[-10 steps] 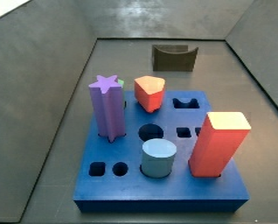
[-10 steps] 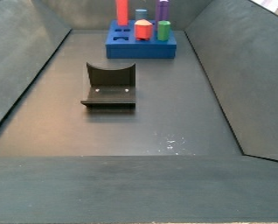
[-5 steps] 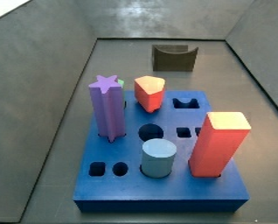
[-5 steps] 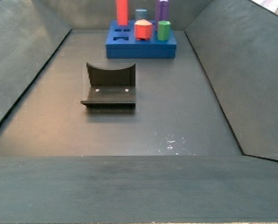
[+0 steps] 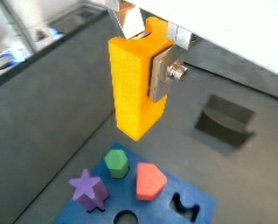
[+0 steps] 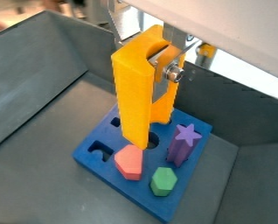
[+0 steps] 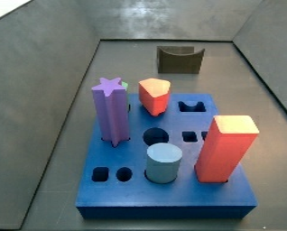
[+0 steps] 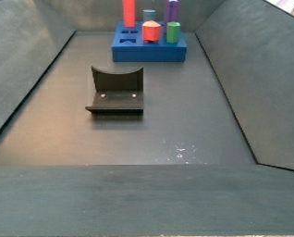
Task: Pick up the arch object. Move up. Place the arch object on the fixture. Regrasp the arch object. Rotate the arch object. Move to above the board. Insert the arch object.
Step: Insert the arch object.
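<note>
My gripper point(image 5: 149, 63) is shut on the arch object point(image 5: 135, 87), a yellow-orange block that hangs upright between the silver fingers point(image 5: 165, 74), notch end up. Both wrist views show it high above the blue board point(image 5: 124, 189); in a wrist view the arch object point(image 6: 135, 92) hangs over the board point(image 6: 107, 136). The fixture point(image 5: 226, 120) stands on the floor beyond the board. Both side views show the board point(image 7: 122, 197) point(image 8: 147, 53) and the fixture point(image 7: 180, 60) point(image 8: 115, 91), but neither the gripper nor the arch object.
On the board stand a purple star peg point(image 7: 108, 110), a red five-sided peg, a light blue cylinder point(image 7: 164, 163), a tall red-orange block point(image 7: 226, 149) and a green peg point(image 5: 115, 160). Grey sloping walls enclose the floor.
</note>
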### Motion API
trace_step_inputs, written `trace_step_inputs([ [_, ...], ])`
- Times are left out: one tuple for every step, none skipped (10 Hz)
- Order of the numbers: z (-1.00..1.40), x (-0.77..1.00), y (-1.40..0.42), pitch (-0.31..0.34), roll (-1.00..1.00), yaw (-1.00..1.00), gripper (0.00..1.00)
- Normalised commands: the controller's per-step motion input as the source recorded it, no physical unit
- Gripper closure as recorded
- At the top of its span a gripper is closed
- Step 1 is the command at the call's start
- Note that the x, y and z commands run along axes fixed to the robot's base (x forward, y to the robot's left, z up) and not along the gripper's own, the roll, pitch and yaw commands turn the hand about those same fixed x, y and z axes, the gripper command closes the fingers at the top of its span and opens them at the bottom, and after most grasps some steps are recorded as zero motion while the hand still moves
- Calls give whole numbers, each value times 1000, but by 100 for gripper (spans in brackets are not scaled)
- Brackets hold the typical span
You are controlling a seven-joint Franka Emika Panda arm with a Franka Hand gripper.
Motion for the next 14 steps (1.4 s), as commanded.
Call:
trace_step_inputs([
  [-160, 374, 0, 0, 13, -729, 100],
  [-117, 429, 0, 0, 0, -697, 100],
  [-100, 511, 0, 0, 0, -631, 100],
  [-77, 494, 0, 0, 0, -646, 100],
  [-77, 411, 0, 0, 0, -723, 100],
  [-86, 363, 0, 0, 0, -757, 100],
  [-131, 343, 0, 0, 0, -769, 100],
  [-243, 369, 0, 0, 53, -740, 100],
  [-546, 540, 0, 96, 237, -437, 100],
  [-551, 434, 0, 131, 276, -460, 100],
  [-509, 446, 0, 107, 261, -474, 100],
  [-337, 426, -20, 30, 179, -566, 100],
  [-126, 397, -63, 0, 54, -700, 100],
  [-111, 266, -40, -4, 43, -809, 100],
])
